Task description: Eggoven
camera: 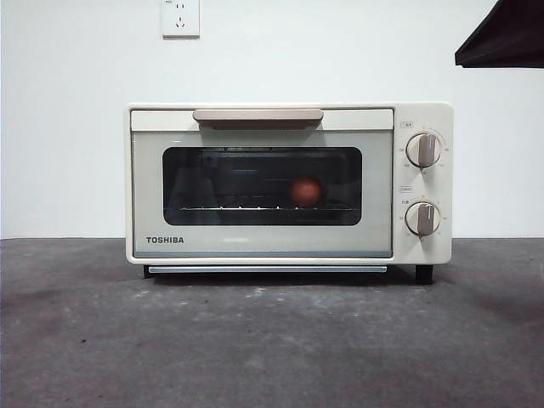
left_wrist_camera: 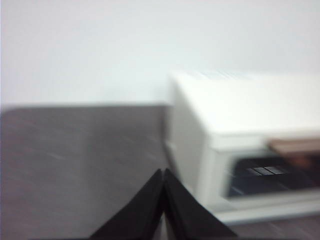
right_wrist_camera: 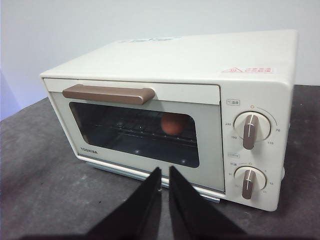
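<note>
The cream TOSHIBA oven (camera: 263, 242) stands in the middle of the table with its glass door closed. Behind the glass, the reddish-brown egg (camera: 305, 190) rests on the wire rack, right of centre. The right wrist view shows the same oven (right_wrist_camera: 200, 60) and egg (right_wrist_camera: 172, 123) from in front and above. My right gripper (right_wrist_camera: 164, 172) hovers to the right of the door, shut and empty. My left gripper (left_wrist_camera: 163, 173) is shut and empty, off the oven's (left_wrist_camera: 240, 110) left side above the table; that view is blurred.
Two knobs (camera: 422, 150) (camera: 422, 218) sit on the oven's right panel, and a brown handle (camera: 257, 116) runs along the door's top. A dark arm part (camera: 503, 38) hangs at the top right corner. A wall socket (camera: 180, 17) is on the white wall behind.
</note>
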Available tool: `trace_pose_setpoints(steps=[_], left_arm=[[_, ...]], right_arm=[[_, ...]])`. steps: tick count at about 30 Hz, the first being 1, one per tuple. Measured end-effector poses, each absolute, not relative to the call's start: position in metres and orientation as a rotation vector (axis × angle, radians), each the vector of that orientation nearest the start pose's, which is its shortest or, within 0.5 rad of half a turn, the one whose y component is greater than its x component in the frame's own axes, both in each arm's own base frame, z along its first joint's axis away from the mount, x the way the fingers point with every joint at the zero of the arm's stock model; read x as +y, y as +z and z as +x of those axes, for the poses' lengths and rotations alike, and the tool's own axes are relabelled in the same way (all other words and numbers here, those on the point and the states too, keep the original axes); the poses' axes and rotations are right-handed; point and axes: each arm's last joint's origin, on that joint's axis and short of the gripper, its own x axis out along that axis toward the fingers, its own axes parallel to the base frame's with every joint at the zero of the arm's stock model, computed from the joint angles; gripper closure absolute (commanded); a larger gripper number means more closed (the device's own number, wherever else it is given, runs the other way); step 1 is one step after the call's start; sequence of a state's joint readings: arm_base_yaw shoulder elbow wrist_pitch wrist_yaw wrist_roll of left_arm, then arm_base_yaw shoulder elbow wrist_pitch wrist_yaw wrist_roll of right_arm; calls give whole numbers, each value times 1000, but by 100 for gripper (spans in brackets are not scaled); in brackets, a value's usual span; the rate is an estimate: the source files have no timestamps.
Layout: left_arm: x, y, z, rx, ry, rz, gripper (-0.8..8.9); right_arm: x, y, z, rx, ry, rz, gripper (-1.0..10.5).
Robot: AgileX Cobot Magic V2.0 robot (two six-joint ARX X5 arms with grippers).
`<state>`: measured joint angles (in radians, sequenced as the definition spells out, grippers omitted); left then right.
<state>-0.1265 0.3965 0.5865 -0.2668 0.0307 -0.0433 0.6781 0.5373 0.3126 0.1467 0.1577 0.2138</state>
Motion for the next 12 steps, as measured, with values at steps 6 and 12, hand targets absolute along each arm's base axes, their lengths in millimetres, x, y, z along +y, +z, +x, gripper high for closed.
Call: trace_pose_setpoints(steps=[6, 12], left_arm=[[-2, 270, 94, -98, -2, -8, 806], [-1, 216, 96, -78, 16, -4, 806]], right_arm=[[85, 235, 113, 127, 510, 177, 944], [85, 235, 113, 127, 510, 177, 944]])
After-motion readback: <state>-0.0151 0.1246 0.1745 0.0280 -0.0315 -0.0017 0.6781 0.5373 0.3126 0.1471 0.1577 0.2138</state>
